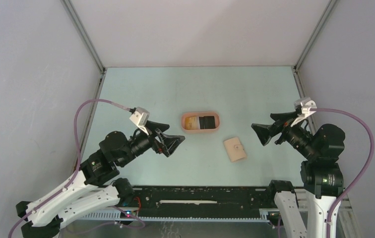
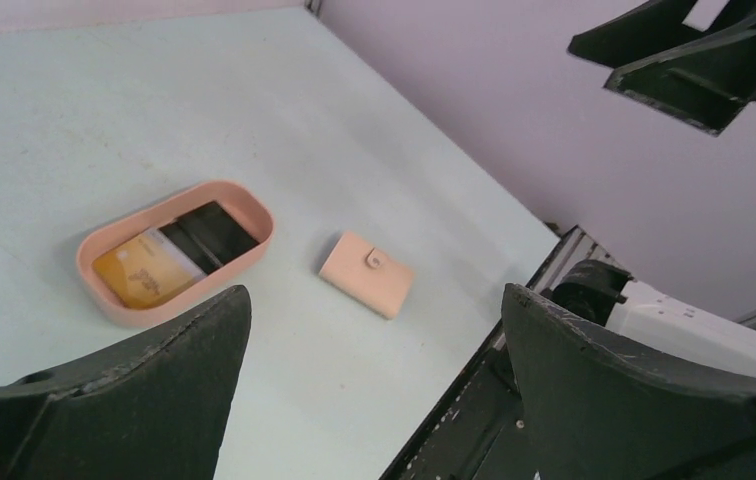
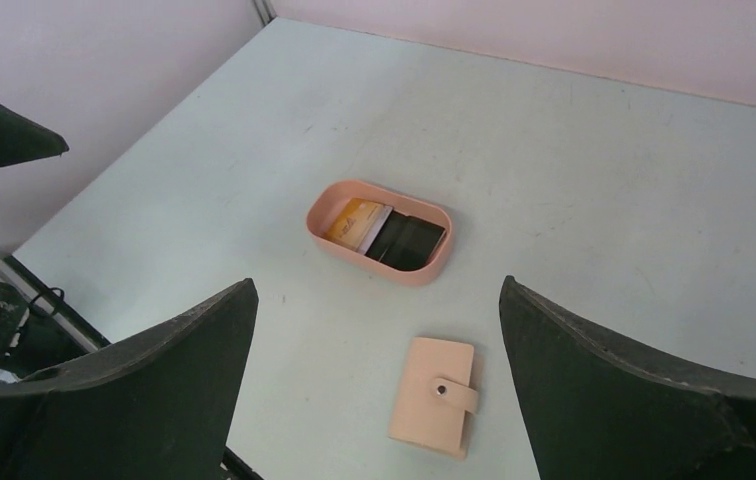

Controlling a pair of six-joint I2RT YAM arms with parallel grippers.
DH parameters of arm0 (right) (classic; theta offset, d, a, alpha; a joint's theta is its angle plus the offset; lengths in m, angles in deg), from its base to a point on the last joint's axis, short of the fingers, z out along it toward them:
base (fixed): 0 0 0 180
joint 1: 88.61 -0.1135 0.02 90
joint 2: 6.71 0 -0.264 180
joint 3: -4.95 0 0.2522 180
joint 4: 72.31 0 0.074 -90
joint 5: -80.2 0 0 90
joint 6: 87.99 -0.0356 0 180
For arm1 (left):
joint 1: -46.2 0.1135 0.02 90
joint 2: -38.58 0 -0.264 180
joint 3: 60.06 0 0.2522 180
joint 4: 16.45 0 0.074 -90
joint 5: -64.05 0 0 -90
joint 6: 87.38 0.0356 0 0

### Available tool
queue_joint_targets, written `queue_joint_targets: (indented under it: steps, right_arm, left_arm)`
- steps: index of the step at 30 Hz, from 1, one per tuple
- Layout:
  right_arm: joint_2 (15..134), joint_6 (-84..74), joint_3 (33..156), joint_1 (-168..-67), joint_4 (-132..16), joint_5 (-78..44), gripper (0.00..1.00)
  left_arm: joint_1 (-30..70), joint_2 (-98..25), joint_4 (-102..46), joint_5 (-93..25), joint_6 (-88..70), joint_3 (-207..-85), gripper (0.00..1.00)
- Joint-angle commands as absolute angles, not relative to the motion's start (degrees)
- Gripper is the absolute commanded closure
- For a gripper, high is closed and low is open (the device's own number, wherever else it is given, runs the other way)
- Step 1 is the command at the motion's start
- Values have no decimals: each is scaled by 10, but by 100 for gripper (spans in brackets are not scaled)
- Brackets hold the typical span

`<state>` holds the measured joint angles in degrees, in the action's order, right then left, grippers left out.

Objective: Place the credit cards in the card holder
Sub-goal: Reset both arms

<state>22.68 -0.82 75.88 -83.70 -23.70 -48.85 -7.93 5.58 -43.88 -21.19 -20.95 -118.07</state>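
We count one pink tray [image 1: 200,130] and one tan card holder [image 1: 235,148]. In the tray we see one yellow-orange card [image 1: 192,122] and overlapping black cards [image 1: 207,122], whose number we cannot tell. We count two grippers, the left gripper [image 1: 173,140] and the right gripper [image 1: 264,130].

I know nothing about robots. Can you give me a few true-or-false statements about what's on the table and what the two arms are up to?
1. The cards lie in the pink tray. True.
2. The wallet lies open. False: it is folded shut, with its tab over the front.
3. The left gripper and the right gripper are both open and hold nothing. True.
4. The wallet sits inside the tray. False: it lies on the table, apart from the tray, on the right arm's side.
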Motion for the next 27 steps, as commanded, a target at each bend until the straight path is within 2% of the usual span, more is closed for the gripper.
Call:
queue_joint_targets:
  steps: [1, 11, 27]
  right_arm:
    - [233, -38, 790, -833, -248, -492, 0]
    - [243, 16, 808, -829, -218, -542, 0]
    - [263, -31, 842, -820, -213, -521, 0]
  left_arm:
    - [-77, 62, -371, -236, -217, -1165, 0]
    - [-77, 56, -355, -255, -219, -1160, 0]
    - [-77, 100, -434, -173, -200, -1154, 0]
